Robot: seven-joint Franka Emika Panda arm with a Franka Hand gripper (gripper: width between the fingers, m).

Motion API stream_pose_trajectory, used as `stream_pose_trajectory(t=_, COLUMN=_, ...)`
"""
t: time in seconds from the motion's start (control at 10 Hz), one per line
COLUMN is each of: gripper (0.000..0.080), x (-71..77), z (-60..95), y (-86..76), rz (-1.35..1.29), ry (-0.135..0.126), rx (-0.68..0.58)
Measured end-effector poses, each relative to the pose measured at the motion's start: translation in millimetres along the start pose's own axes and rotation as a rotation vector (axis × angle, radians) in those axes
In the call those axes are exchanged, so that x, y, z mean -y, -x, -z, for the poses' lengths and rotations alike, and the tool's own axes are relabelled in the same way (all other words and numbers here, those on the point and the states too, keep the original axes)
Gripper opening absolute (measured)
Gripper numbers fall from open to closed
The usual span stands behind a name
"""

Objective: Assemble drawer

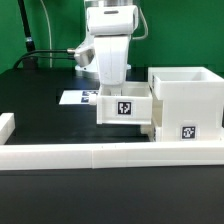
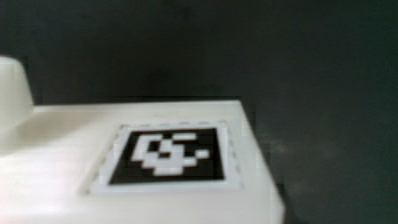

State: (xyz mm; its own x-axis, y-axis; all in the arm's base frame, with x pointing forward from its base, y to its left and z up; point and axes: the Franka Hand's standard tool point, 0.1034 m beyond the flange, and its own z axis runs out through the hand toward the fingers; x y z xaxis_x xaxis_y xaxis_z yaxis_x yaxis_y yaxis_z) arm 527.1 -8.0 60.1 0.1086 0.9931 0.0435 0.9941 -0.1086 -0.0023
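The drawer housing [image 1: 185, 100], a white open box with a square tag on its front, stands at the exterior view's right. A small white tray [image 1: 124, 108] with a black-and-white tag sits against the housing's left side. My gripper [image 1: 118, 88] comes straight down onto the tray's top edge and looks shut on it; its fingertips are hidden behind the tray wall. In the wrist view the tray [image 2: 169, 155] fills the lower left of the picture very close up, tag facing the camera, and no fingers show. A second tray is out of view.
A long low white border wall [image 1: 100, 155] runs along the front, with a short raised end [image 1: 6, 126] at the exterior view's left. The marker board [image 1: 78, 98] lies flat on the black table behind the tray.
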Motion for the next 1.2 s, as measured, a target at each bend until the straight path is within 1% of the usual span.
stream_pose_trajectory(t=0.1, gripper=0.0042, x=-0.5, z=-0.1, y=-0.2, rz=-0.002, ry=0.005, rx=-0.001)
stream_pose_trajectory(t=0.2, gripper=0.0042, x=-0.8, z=-0.7, y=-0.6, rz=-0.002, ry=0.018, rx=-0.003)
stream_pose_trajectory(t=0.4, gripper=0.0042, x=-0.2, z=-1.2, y=-0.5, rz=-0.002, ry=0.015, rx=-0.003)
stream_pose_trajectory(t=0.5, gripper=0.0042, x=-1.6, z=-0.9, y=-1.2, rz=-0.001, ry=0.026, rx=-0.005)
stream_pose_trajectory(t=0.6, gripper=0.0042, x=-2.9, z=-0.9, y=-2.1, rz=0.0, ry=0.045, rx=-0.008)
stream_pose_trajectory(t=0.7, gripper=0.0042, x=-1.1, z=-2.1, y=-1.2, rz=-0.001, ry=0.036, rx=-0.007)
stream_pose_trajectory(t=1.0, gripper=0.0042, x=-0.6, z=-2.9, y=-1.1, rz=-0.002, ry=0.034, rx=-0.007)
stream_pose_trajectory(t=1.2, gripper=0.0042, x=0.2, z=-3.9, y=-8.6, rz=0.028, ry=0.031, rx=0.0)
